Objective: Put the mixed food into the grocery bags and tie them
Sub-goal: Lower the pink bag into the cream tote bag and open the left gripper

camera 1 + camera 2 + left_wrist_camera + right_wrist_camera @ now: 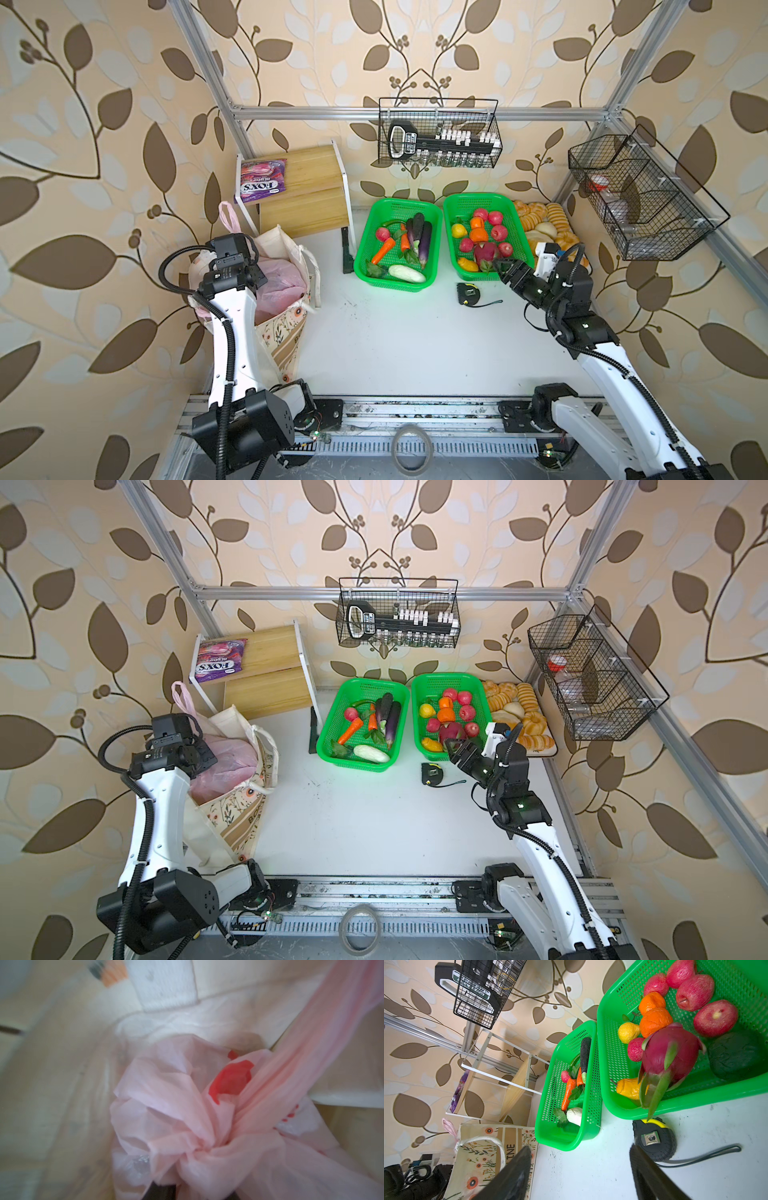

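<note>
The cream tote (286,332) (237,816) stands at the left of the table, with the pink bag (278,282) (224,758) inside it. One pink handle (227,216) sticks up behind. My left gripper (258,275) reaches down into the tote. In the left wrist view its two dark fingertips stand apart at the frame's edge around my left gripper (197,1192), and bunched, knotted pink plastic (176,1105) lies over them. The mixed food is hidden inside the bags. My right gripper (500,266) (579,1167) hovers open and empty by the right green basket.
Two green baskets (399,203) (478,197) of vegetables and fruit sit at the back. A tape measure (468,294) lies in front of the right one. Bread loaves (540,220) are at the far right. A wooden shelf (307,183) holds a purple FOX'S packet (262,180).
</note>
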Robot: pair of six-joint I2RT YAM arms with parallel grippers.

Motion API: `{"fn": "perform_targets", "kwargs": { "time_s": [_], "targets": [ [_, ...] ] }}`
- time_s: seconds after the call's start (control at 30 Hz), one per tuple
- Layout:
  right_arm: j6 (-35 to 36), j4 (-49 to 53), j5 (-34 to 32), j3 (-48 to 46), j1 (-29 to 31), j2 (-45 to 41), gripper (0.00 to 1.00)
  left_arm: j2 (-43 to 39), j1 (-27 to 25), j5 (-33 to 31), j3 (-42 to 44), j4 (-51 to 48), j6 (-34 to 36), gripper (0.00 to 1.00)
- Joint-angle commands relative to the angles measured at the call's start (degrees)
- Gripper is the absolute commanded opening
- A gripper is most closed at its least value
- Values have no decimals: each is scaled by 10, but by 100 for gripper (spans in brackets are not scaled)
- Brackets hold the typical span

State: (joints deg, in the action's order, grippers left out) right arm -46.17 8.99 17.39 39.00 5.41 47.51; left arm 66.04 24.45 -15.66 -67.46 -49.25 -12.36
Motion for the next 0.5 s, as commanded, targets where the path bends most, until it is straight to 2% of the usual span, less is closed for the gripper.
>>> {"fn": "perform_targets", "kwargs": {
  "time_s": [0.0,0.13,0.23,0.33,0.47],
  "targets": [
    [7,-8,9,7,0,2,75,-9,4,24,-29,-2,-23,49],
    [7,-6,7,3,0,0,75,-22,5,27,-80,0,-26,55],
    [3,-8,7,-2,0,-1,75,-7,4,39,-109,-2,-24,56],
    [-1,-12,10,-6,0,0,75,21,4,53,-102,-1,-27,52],
    [6,-12,11,-9,-1,2,75,50,4,89,-41,23,-56,44]
  ]
}}
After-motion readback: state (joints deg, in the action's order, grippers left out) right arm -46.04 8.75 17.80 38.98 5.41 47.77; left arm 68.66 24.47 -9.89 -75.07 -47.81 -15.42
